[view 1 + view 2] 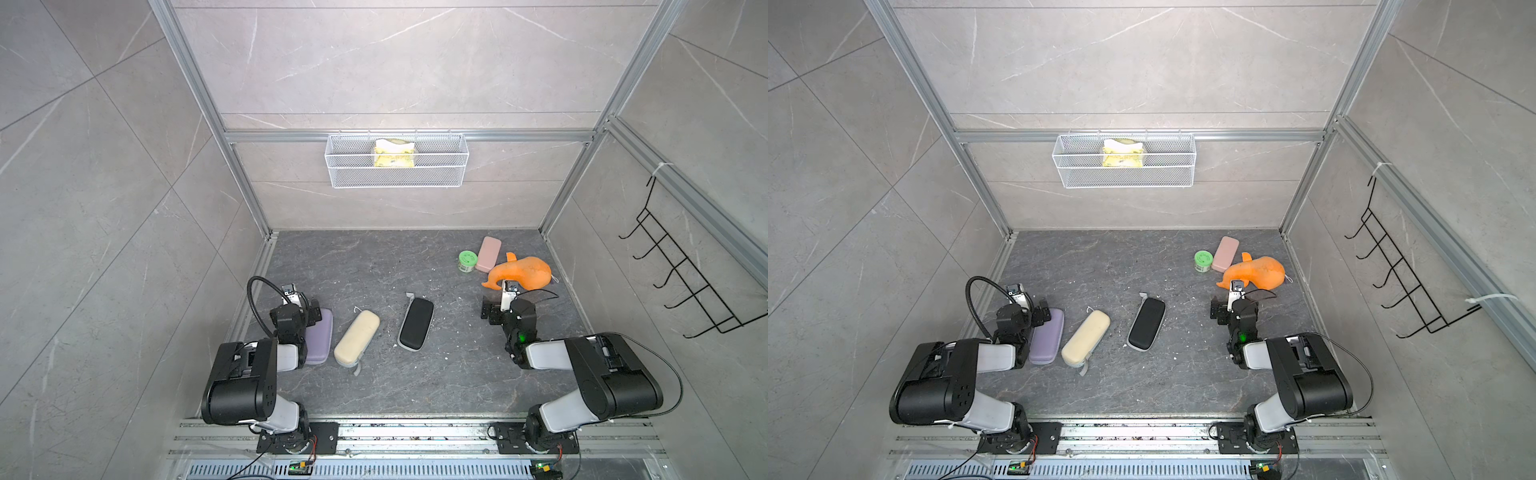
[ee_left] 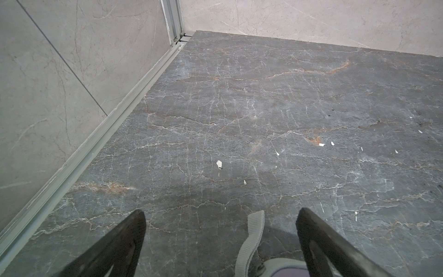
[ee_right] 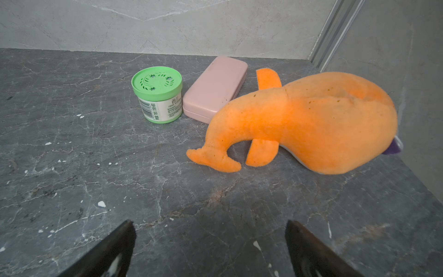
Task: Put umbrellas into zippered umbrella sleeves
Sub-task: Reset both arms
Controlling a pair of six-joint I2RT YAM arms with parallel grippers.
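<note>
**A:** Where are the umbrellas? I see none on the table (image 1: 374, 266).

**B:** Nor do I. The three cases lie shut: the lilac case (image 1: 322, 336) by the left edge, partly under the left arm, the cream case (image 1: 357, 338) just beside it, and the black case (image 1: 416, 324) near the middle. My guess is the umbrellas are already inside, but the shells hide that.

**A:** And the claws?

**B:** Both stand wide apart and hold nothing. The left claw (image 2: 221, 212) hangs over the far end of the lilac case, with that case's grey strap (image 2: 251, 232) on the table between its fingers. The right claw (image 3: 209, 223) is over bare table, facing the far right corner.

**A:** So which step is this?

**B:** Most likely the close: checking the zips and drawing the arms clear.

**A:** How to do it well?

**B:** Lift the left claw straight up before swinging it away, so a finger cannot hook the strap and drag the case. I can't make out the zipper ends in either top view, so I would check each seam first.

**A:** And the right arm?

**B:** It should keep away from the orange plush toy (image 3: 311, 124), the green tub (image 3: 157, 96) and the pink case (image 3: 215, 86) in that corner. None of them belongs to the job.
</note>
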